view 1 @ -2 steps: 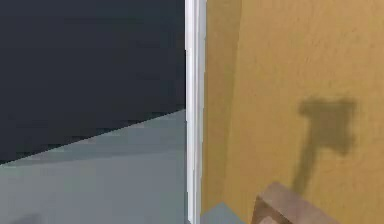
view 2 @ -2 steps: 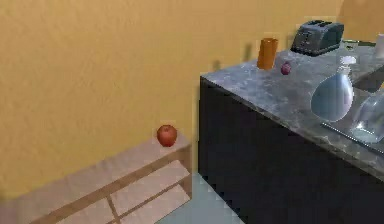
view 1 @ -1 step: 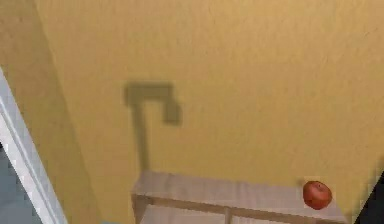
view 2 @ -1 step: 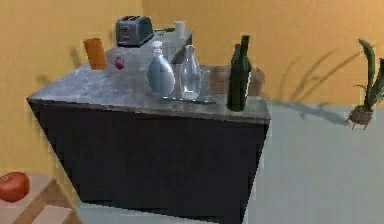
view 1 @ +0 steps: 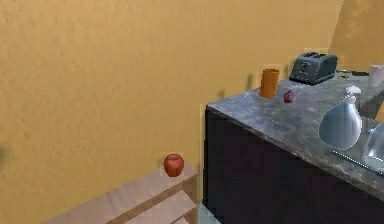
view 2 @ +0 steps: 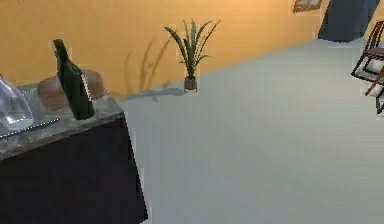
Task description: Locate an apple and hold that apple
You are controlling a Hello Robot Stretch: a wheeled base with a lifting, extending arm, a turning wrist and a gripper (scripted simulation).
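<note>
A red apple rests on a low wooden ledge against the orange wall, just left of the dark counter's end in the forward view. A smaller dark red round thing lies on the grey marble countertop, near an orange cylinder.
On the countertop stand a toaster, a pale blue spray bottle and a clear glass vessel. The arm side view has a dark green bottle and a brownish loaf on the counter end, a potted plant by the wall, a chair and wide grey floor.
</note>
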